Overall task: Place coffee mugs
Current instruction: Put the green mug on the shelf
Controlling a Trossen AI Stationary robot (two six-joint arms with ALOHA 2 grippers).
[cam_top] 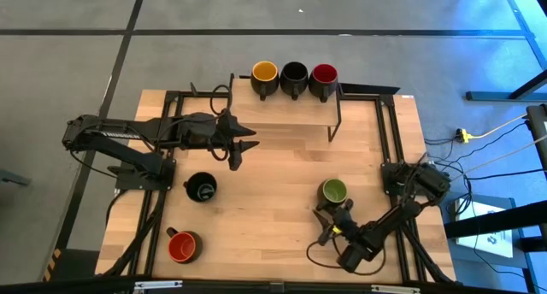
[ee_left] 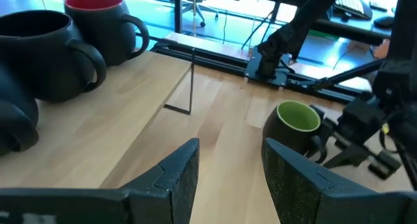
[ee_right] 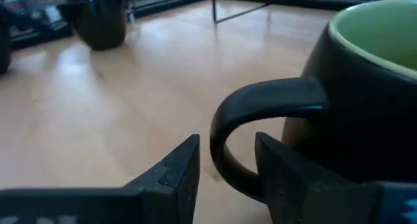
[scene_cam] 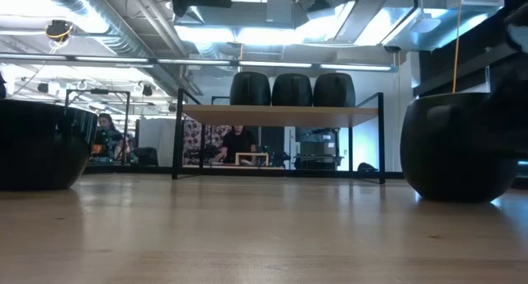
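- Working the wooden table (cam_top: pixel 273 170), your left gripper (cam_top: pixel 242 146) hovers spread and empty near the raised shelf (cam_top: pixel 291 110).
- The green-lined mug (cam_top: pixel 333 191) sits on the table's right side.
- Your right gripper (ee_right: pixel 225 168) straddles its handle (ee_right: pixel 251 142), fingers apart; centre them before closing.

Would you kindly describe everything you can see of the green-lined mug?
The green-lined mug is a small, dark-bodied, glossy mug that looks ceramic, with an olive-green inside and a dark loop handle. It stands upright and looks empty on the bare wooden table, at its right side, apart from the other mugs. Its handle points toward the right pincer, whose open fingers sit at either side of the handle's loop without visibly gripping it. Nothing else touches the mug.
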